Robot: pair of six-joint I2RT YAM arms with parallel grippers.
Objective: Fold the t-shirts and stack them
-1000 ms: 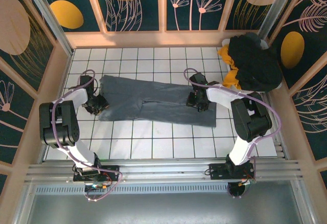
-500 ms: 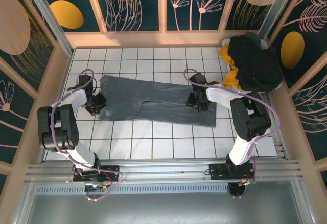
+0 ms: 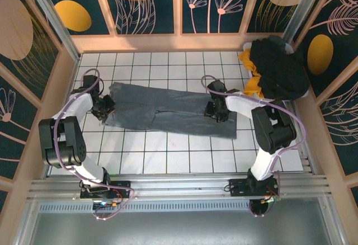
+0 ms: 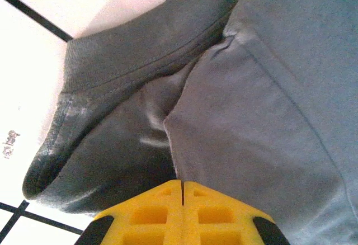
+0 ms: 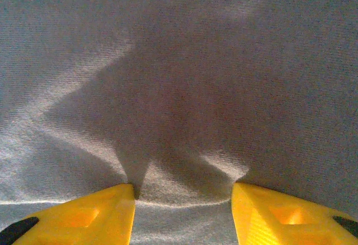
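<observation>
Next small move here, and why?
Probably close the right gripper: its jaws stand open, pressed into the grey t-shirt with a ridge of cloth between them, while the left gripper is shut on the shirt's other end.

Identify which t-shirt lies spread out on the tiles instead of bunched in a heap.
The grey-blue t-shirt, stretched flat across the middle of the tiled table. The black t-shirt and the yellow-orange t-shirt are crumpled together in the far right corner.

The grey-blue t-shirt (image 3: 168,111) is matt, soft cloth with a fine weave and a stitched hem. The tiles of the table (image 3: 168,155) look smooth and slightly glossy. The left gripper (image 4: 182,192) has smooth yellow plastic fingers (image 4: 148,214). The frame (image 3: 168,42) is pale wood.
</observation>
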